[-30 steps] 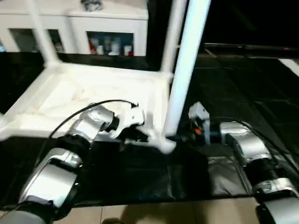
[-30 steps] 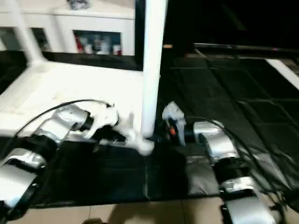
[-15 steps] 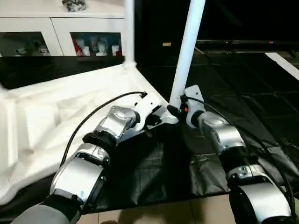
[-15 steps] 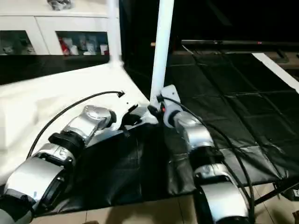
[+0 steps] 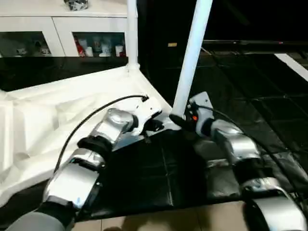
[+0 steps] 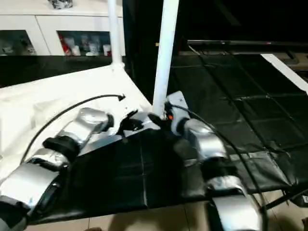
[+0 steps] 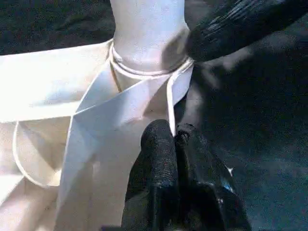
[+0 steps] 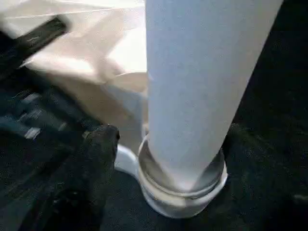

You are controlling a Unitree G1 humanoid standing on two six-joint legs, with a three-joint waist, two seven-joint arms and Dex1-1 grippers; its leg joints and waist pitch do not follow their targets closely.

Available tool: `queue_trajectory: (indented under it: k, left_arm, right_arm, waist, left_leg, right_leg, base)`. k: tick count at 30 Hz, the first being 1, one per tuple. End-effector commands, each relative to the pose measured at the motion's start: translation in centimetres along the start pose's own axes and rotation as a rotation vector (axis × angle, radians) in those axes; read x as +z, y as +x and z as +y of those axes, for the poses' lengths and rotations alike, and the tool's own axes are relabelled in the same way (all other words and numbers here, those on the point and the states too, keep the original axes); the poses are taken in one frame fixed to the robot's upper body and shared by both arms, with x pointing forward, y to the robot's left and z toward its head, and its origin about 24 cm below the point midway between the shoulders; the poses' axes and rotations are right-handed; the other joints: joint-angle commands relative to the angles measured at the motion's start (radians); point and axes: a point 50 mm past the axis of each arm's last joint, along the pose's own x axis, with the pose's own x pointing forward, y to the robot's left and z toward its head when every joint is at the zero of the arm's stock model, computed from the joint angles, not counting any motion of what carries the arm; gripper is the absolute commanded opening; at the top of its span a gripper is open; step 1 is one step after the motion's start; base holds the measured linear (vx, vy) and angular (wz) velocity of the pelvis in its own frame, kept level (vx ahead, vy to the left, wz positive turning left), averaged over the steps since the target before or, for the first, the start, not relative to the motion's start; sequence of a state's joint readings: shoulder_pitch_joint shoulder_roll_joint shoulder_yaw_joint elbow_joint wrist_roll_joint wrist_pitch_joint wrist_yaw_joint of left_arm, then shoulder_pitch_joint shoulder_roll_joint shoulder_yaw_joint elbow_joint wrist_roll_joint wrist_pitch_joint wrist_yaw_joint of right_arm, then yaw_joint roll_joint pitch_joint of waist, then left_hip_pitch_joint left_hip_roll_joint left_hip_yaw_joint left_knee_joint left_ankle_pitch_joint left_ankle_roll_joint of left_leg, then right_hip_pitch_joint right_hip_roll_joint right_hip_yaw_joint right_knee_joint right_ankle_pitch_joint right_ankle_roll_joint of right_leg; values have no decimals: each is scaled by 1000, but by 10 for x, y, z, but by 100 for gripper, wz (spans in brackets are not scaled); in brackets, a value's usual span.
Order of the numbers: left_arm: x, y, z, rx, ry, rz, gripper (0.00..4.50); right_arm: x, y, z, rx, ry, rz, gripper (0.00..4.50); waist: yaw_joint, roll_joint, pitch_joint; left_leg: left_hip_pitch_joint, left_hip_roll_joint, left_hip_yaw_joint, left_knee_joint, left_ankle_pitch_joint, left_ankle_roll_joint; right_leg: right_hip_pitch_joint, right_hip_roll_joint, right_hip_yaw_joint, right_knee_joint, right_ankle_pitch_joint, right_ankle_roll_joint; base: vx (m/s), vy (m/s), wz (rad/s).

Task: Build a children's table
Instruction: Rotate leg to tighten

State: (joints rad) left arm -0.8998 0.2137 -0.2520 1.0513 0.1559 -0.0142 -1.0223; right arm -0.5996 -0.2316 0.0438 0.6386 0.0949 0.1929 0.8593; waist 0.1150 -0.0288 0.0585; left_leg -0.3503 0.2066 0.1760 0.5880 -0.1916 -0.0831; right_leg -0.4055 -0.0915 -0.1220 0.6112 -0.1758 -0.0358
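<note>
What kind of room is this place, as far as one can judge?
Probably an indoor room used as a workshop or lab: a white cabinet with glass doors stands behind, a black sheet covers a work table above a tiled floor, and an upturned white table lies on the sheet.

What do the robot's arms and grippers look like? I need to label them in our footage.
Both forearms are silver metal segments joined by black ribbed rings. A thin black cable loops over the left arm; black cables also run along the right arm. The left gripper has black fingers. The right gripper carries a white wrist plate with a small red-orange mark.
</note>
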Motion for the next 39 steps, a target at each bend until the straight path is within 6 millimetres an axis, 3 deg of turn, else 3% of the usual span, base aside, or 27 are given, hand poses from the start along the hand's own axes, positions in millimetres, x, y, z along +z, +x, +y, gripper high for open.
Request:
queue_trajectory:
  k: [1, 2, 3, 5, 8, 11, 15, 16, 26, 34, 39]
  left_arm:
    - [13, -2, -3, -76, 132, -15, 0]
    - [11, -5, -5, -123, 160, -14, 0]
    - [8, -8, -7, -177, 176, -8, 0]
    - [5, -13, -10, -248, 206, 9, 0]
    - [-1, -20, -13, -315, 255, 40, 0]
    - [-3, -25, -15, -365, 291, 48, 0]
    - [-7, -29, -22, -449, 338, 51, 0]
    - [-7, -29, -23, -454, 340, 51, 0]
    - [-9, -30, -28, -497, 373, 54, 0]
    - [-11, -31, -28, -495, 372, 62, 0]
    - [-12, -31, -28, -493, 371, 64, 0]
  right_arm:
    - [12, 0, 13, 177, -44, -56, 389]
    - [13, -6, 11, 211, -63, -53, 394]
    - [14, -11, 10, 244, -82, -47, 399]
    - [15, -18, 7, 280, -104, -33, 419]
    - [16, -27, 5, 357, -130, -6, 428]
    - [16, -34, 5, 437, -155, 16, 428]
    - [12, -37, 8, 532, -151, 34, 428]
    - [12, -37, 8, 537, -148, 36, 403]
    - [9, -32, 10, 590, -112, 35, 317]
    - [6, -27, 18, 638, -89, 22, 252]
    - [5, -26, 20, 648, -82, 20, 214]
  waist:
    - [9, 2, -74]
    - [13, 1, -74]
    - [15, 8, -74]
    - [16, 6, -74]
    - [33, 9, -74]
    - [41, 8, -76]
    - [45, 3, -74]
    - [46, 5, -75]
    - [49, 1, -75]
    - [48, 7, -76]
    - [48, 4, -77]
  left_leg:
    - [0, 31, -5, -60, -121, 82]
    - [0, 32, -5, -60, -132, 79]
    - [-1, 34, -6, -60, -135, 77]
    - [2, 37, -5, -61, -141, 73]
    - [10, 41, -3, -61, -148, 61]
    - [5, 41, -4, -61, -136, 59]
    - [3, 40, -5, -62, -153, 48]
    - [4, 40, -5, -62, -147, 48]
    - [4, 40, -5, -62, -143, 40]
    - [3, 40, -6, -63, -143, 39]
    - [3, 39, -5, -62, -136, 37]
  right_leg:
    - [71, -73, 64, -66, -122, -215]
    - [74, -74, 63, -69, -144, -209]
    - [71, -75, 64, -67, -149, -208]
    - [68, -74, 64, -67, -150, -212]
    - [59, -75, 66, -66, -143, -223]
    - [64, -74, 66, -59, -115, -229]
    - [66, -79, 65, -64, -174, -209]
    - [63, -77, 65, -64, -172, -211]
    - [61, -77, 65, -64, -197, -194]
    - [61, -76, 64, -65, -195, -194]
    - [62, -74, 65, -62, -171, -202]
  base:
    - [0, 0, 0]
    - [0, 0, 0]
    - [0, 0, 0]
    - [0, 0, 0]
    - [0, 0, 0]
    - [0, 0, 0]
    - [0, 0, 0]
    - [0, 0, 0]
    - [0, 0, 0]
    - [0, 0, 0]
    - [0, 0, 0]
